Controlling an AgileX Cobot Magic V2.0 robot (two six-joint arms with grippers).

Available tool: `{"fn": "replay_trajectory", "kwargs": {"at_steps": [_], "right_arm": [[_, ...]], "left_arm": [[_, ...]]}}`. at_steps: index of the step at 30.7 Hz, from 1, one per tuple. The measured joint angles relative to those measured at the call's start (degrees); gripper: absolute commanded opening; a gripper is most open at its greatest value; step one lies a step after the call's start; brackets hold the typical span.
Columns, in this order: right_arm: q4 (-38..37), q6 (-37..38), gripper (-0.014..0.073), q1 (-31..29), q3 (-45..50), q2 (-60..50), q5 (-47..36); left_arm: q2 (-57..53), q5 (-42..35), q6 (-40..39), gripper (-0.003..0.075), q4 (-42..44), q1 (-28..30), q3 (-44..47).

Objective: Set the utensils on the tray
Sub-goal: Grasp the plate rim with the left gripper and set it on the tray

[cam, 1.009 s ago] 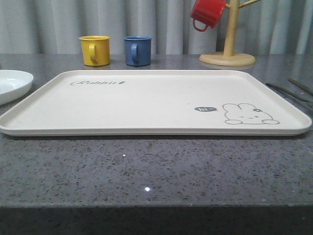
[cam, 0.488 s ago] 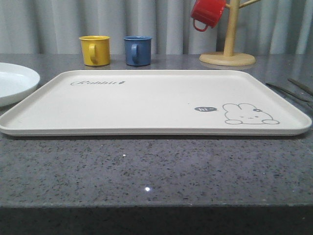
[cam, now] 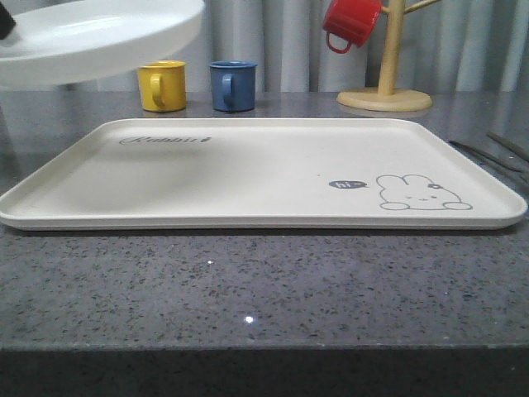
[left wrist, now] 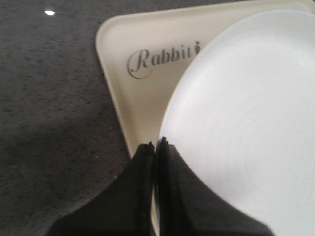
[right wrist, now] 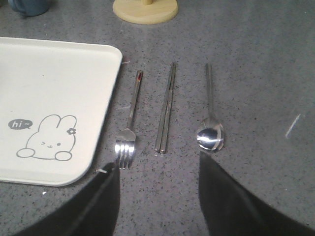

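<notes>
While the round shallow white plate (cam: 99, 37) hangs in the air above the far left corner of the large cream rectangular tray (cam: 248, 178) in the front view, its rim is pinched between the closed black fingers of the left gripper (left wrist: 155, 147), as the left wrist view shows. There the plate (left wrist: 246, 123) spreads out from the fingertips over the corner of the tray (left wrist: 142, 103) that bears the script lettering (left wrist: 162, 60), with the speckled grey stone counter (left wrist: 49, 98) beside it. The plate is clear of the tray surface, tilted slightly, and casts a soft shadow on the tray below.

In the right wrist view the right gripper (right wrist: 157, 196) stands wide apart with nothing between its dark fingers (right wrist: 98, 201). Just ahead of it on the counter lie three utensils side by side, just off the tray's edge near the grey rabbit drawing (right wrist: 47, 137): the slim shiny steel four-tined fork (right wrist: 129, 125) nearest the tray, tines toward the gripper; the pair of flat steel chopsticks (right wrist: 166, 108) in the middle; and the steel spoon with an oval bowl (right wrist: 210, 123) on the far side, bowl toward the gripper. None of them touches the fingers.

Behind the tray in the front view stand a yellow mug (cam: 160, 84) and a blue mug (cam: 232, 85), and a red mug (cam: 350, 22) hangs on a wooden mug stand (cam: 385, 83).
</notes>
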Motion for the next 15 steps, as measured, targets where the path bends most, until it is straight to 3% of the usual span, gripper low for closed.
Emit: {"fn": "replay_trajectory", "kwargs": {"at_steps": [6, 15], "right_arm": [[0.0, 0.0, 0.0402, 0.0, 0.0, 0.0, 0.0], [0.0, 0.0, 0.0402, 0.0, 0.0, 0.0, 0.0]], "left_arm": [[5.4, -2.9, 0.0, -0.0018, 1.6, -7.0, 0.0], [12.7, -7.0, 0.1, -0.0004, 1.8, -9.9, 0.0]]}}
